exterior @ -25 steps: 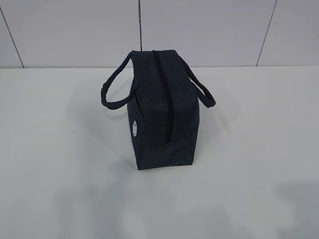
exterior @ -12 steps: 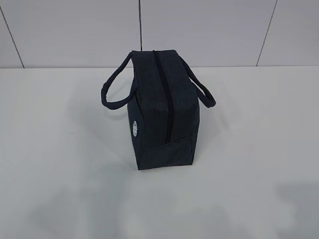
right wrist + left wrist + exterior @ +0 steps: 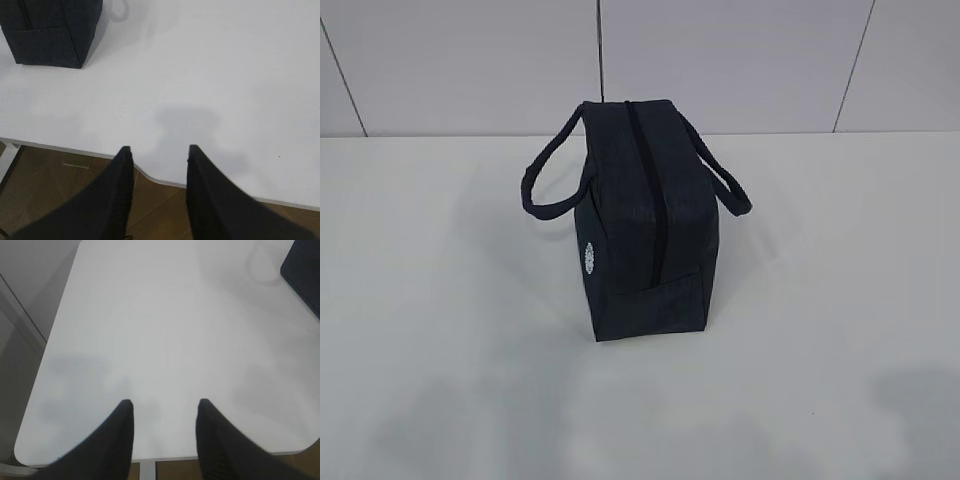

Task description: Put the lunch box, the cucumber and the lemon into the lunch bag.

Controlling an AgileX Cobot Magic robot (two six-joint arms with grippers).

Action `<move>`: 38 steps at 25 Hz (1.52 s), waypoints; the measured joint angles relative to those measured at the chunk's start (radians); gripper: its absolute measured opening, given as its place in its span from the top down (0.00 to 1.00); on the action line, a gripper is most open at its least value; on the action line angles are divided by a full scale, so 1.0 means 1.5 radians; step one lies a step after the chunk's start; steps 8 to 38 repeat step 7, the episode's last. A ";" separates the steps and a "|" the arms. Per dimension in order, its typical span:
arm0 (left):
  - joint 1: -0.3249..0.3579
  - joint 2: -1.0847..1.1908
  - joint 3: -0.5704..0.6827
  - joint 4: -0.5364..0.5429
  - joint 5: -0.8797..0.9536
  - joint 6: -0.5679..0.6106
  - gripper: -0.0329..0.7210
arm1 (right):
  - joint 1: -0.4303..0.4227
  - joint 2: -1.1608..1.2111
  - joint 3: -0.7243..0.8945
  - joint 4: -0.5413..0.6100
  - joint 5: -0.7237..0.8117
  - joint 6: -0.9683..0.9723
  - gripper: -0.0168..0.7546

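Note:
The dark navy lunch bag stands upright mid-table, zipper line running along its top, a loop handle on each side and a small round white logo on its left face. Its corner shows at the top right of the left wrist view and its end at the top left of the right wrist view. My left gripper hangs open over the near table edge, nothing between its fingers. My right gripper is open too, also empty, above the front edge. The lunch box, cucumber and lemon are out of view.
The white table carries only the bag. Grey wall panels rise behind it. The table's front edge and brown floor show below my right gripper; the left edge borders a wall.

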 joint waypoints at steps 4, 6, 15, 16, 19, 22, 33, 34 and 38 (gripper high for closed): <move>0.000 0.000 0.000 0.000 0.000 0.000 0.56 | 0.000 0.000 0.000 0.000 0.000 0.000 0.61; 0.000 0.000 0.000 0.000 0.000 0.000 0.56 | 0.000 0.000 0.000 0.000 0.000 0.000 0.61; 0.000 0.000 0.000 0.000 0.000 0.000 0.56 | 0.001 0.000 0.000 0.000 0.000 0.000 0.61; 0.000 0.000 0.000 0.000 0.000 0.000 0.56 | 0.001 0.000 0.000 0.000 0.000 0.000 0.61; 0.000 0.000 0.000 0.000 0.000 0.000 0.56 | 0.001 0.000 0.000 0.000 0.000 0.000 0.61; 0.000 0.000 0.000 0.000 0.000 0.000 0.56 | 0.001 0.000 0.000 0.000 0.000 0.000 0.61; 0.000 0.000 0.000 0.000 0.000 0.000 0.56 | 0.001 0.000 0.000 0.000 0.000 0.000 0.61; 0.000 0.000 0.000 0.000 0.000 0.000 0.56 | 0.001 0.000 0.000 0.000 0.000 0.000 0.61; 0.000 0.000 0.000 0.000 0.000 0.000 0.56 | 0.001 0.000 0.000 0.000 0.000 0.000 0.61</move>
